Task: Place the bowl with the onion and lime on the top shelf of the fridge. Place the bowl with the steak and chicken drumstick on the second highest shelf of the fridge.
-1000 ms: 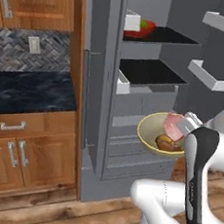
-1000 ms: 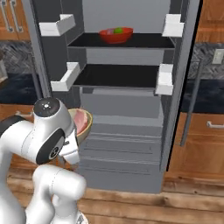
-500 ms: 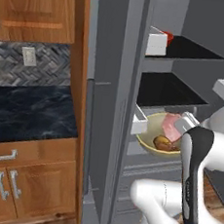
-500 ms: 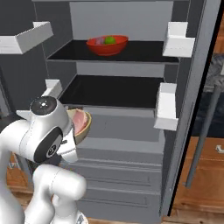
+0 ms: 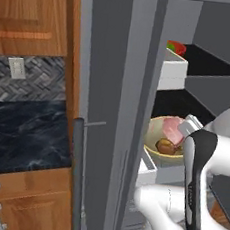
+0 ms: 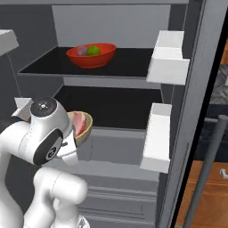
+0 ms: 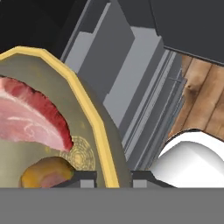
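The pincer (image 7: 113,177) pinches the cream bowl's (image 5: 157,141) rim, at about 3 o'clock; steak (image 7: 30,118) and drumstick (image 7: 46,173) lie inside.

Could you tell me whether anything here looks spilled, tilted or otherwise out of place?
Nothing stands out. The red bowl sits level on the top shelf with the onion and lime inside. The gripper holds the cream bowl by its rim, steak and drumstick still inside.
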